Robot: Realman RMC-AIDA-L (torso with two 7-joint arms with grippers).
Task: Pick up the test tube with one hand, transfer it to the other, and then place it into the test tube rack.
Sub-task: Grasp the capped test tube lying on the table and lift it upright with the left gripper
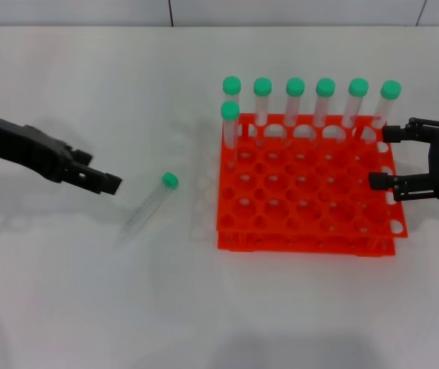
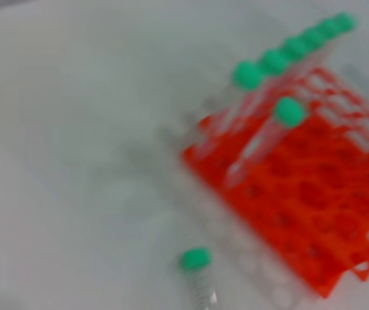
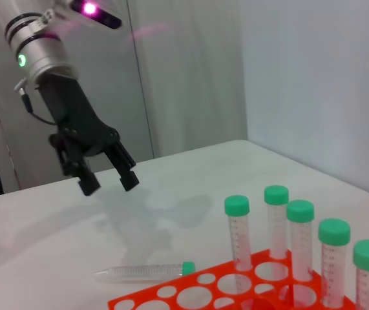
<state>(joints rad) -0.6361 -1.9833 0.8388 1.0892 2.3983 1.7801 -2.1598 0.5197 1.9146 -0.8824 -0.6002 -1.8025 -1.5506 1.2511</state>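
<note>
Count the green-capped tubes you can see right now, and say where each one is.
8: six stand along the test tube rack's far row, one stands just nearer at its left end, and one test tube lies on the table.

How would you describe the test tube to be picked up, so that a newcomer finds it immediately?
Find the orange-red test tube rack on the white table. On its left lies the test tube, near the open left gripper. Unlike the seven standing tubes, it lies flat outside the rack.

Seven green-capped tubes (image 1: 325, 100) stand upright, six along one row and one just ahead. A white desk (image 1: 204, 307) carries everything. Grey wall panels (image 3: 184, 71) rise behind.
</note>
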